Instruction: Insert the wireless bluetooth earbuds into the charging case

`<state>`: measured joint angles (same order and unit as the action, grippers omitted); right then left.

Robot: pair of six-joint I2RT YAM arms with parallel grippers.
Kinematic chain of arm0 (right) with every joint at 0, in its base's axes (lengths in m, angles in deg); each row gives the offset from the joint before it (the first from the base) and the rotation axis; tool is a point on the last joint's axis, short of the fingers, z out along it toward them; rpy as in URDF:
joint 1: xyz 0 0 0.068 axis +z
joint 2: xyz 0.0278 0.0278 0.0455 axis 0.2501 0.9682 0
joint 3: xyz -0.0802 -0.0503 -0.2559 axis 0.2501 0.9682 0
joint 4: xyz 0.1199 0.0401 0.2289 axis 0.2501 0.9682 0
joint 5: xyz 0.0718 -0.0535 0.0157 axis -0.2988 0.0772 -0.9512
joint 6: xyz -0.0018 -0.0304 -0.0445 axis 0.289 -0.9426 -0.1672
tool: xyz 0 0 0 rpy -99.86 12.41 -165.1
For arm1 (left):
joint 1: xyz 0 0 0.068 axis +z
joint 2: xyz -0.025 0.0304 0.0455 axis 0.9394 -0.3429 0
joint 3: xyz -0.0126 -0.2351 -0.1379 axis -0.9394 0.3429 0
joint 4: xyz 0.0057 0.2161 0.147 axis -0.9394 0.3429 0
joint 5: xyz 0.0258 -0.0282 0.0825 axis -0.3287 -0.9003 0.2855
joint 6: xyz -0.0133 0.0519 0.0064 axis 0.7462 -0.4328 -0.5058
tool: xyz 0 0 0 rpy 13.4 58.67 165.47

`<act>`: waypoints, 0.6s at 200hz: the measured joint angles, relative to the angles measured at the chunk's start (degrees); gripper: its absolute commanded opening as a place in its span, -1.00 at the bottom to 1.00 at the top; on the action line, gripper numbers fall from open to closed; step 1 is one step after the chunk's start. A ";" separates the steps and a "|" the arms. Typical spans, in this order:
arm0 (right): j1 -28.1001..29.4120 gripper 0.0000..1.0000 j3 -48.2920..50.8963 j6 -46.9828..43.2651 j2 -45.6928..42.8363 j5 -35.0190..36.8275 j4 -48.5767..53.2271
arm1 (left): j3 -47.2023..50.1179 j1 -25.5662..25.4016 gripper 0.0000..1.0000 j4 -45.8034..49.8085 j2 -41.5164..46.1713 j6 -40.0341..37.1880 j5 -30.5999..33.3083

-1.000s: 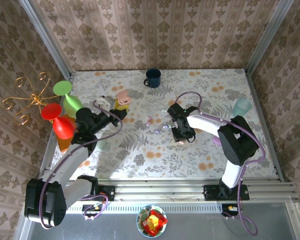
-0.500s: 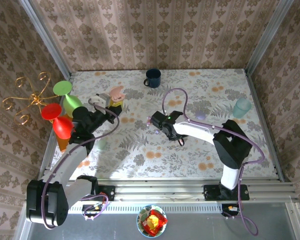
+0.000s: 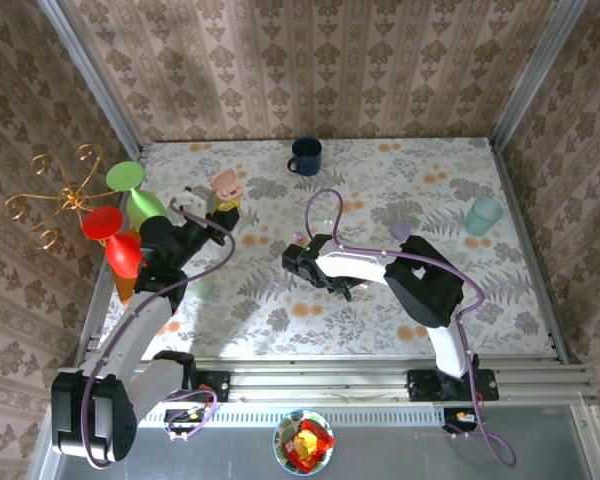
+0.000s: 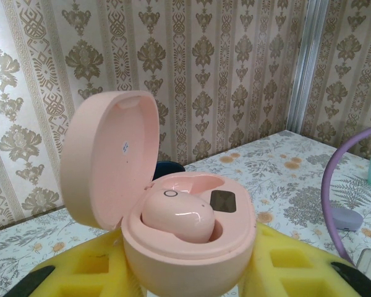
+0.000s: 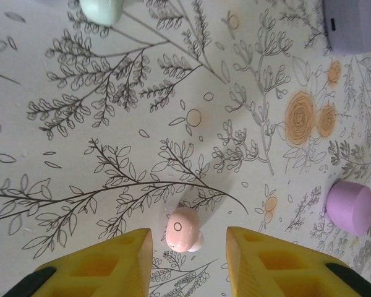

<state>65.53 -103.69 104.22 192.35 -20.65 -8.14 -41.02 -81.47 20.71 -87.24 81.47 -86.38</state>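
Note:
My left gripper (image 4: 188, 272) is shut on the pink charging case (image 4: 191, 253), held up off the table between its yellow fingers (image 4: 297, 266). The case's lid (image 4: 108, 161) stands open, and one pink earbud (image 4: 176, 216) sits in a well. From above, that case (image 3: 225, 185) is at the left-back of the table. My right gripper (image 5: 188, 238) is open and low over the table. A second pink earbud (image 5: 183, 229) lies on the cloth between its yellow fingertips (image 5: 136, 247), touching neither. From above, the right gripper (image 3: 290, 262) is near the table's middle.
A lilac case (image 5: 357, 25) and a small lilac piece (image 5: 350, 207) lie to the right of the right gripper, and a mint piece (image 5: 102, 9) lies beyond it. A blue mug (image 3: 305, 155) stands at the back, a teal cup (image 3: 484, 215) at the right. Coloured cups (image 3: 130, 180) and a gold wire stand (image 3: 55, 195) are on the left.
My right arm has moved a little, and its gripper now sits over the pink earbud. My left arm has carried the case slightly left and back.

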 measured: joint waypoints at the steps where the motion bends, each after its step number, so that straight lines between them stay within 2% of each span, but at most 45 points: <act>1: 0.00 -0.28 0.02 0.00 0.04 -0.02 0.02 | 0.00 0.00 -0.36 0.00 0.00 0.00 0.00; 120: -0.44 -0.39 -0.02 0.15 4.00 0.59 0.98 | 0.00 0.00 -0.37 -0.02 0.00 0.02 0.42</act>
<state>65.09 -103.71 104.37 196.35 -20.06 -7.15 -41.02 -81.47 20.69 -87.24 81.49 -85.96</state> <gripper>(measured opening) 0.311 0.359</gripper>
